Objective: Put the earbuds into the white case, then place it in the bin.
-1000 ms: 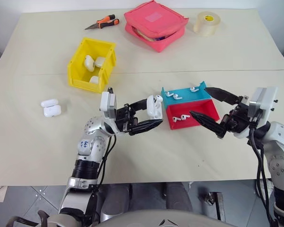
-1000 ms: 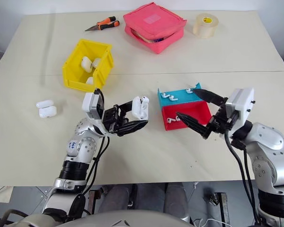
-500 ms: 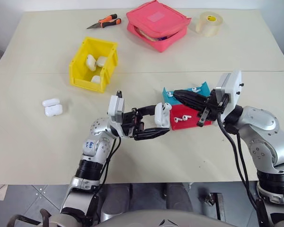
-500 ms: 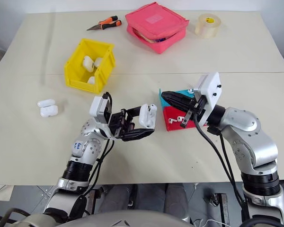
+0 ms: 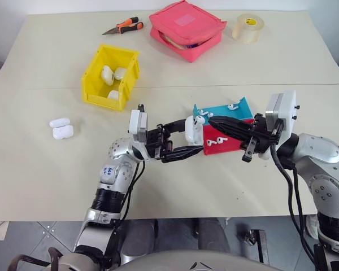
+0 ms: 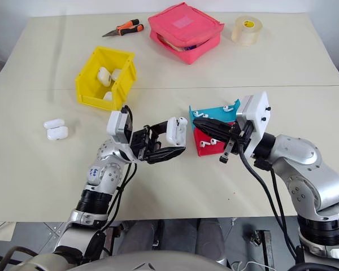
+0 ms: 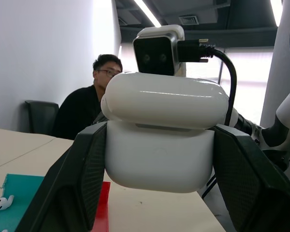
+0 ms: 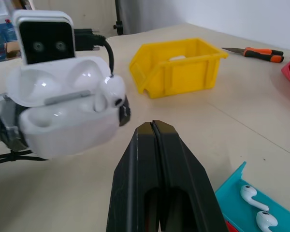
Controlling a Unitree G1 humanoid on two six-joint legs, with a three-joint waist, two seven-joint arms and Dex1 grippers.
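My left gripper (image 5: pixel 191 137) is shut on the white case (image 5: pixel 193 131), holding it above the table with its lid hinged open. The left wrist view shows the case (image 7: pixel 159 130) clamped between both fingers. My right gripper (image 5: pixel 211 119) is shut, and its tip hangs just right of the open case. I see nothing between its fingers (image 8: pixel 153 145). Loose earbuds (image 5: pixel 231 106) lie in the blue tray, and two earbuds lie in the red tray. The yellow bin (image 5: pixel 96 84) stands at the back left with several white cases inside.
The blue tray (image 5: pixel 240 111) and red tray (image 5: pixel 237 144) sit under my right gripper. One open white case lies at the left. A pink pouch (image 5: pixel 186 25), tape roll (image 5: pixel 247 27) and orange-handled pliers (image 5: pixel 123 26) line the far edge. A person (image 7: pixel 89 108) sits beyond the table.
My right gripper has shut and swung left over the trays, ending with its tip beside the open case. The left gripper still holds the case in about the same place.
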